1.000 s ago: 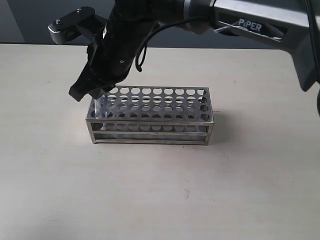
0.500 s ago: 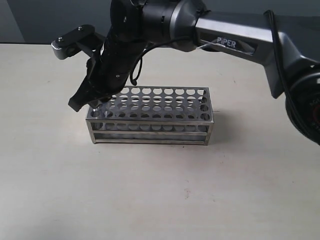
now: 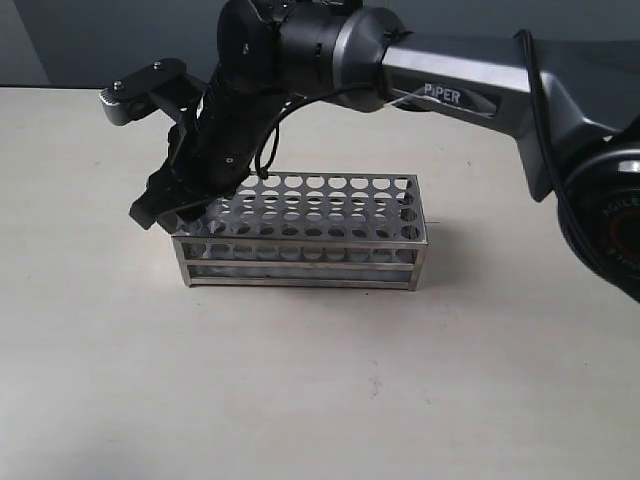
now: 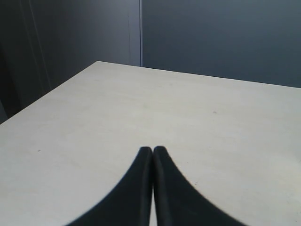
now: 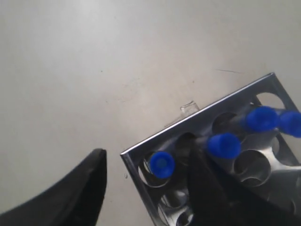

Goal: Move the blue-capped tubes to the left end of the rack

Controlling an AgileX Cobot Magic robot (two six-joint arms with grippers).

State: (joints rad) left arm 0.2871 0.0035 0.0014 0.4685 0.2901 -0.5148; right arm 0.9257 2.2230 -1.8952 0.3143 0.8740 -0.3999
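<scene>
Shiny rectangular steel test-tube rack sits mid-desk. Four thin clear tubes with blue caps stand in holes at its left end, one in the corner hole. Right claw is open, straddling that corner and gripping nothing. Left claw is closed and empty over the desk.

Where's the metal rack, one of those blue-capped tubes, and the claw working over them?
rack (image 3: pixel 300 265): exterior view, on its front side rail.
blue-capped tube (image 5: pixel 162 164): right wrist view, on its blue cap, in the rack's corner hole.
right gripper (image 5: pixel 146 153): right wrist view, midway between its open fingertips.
</scene>
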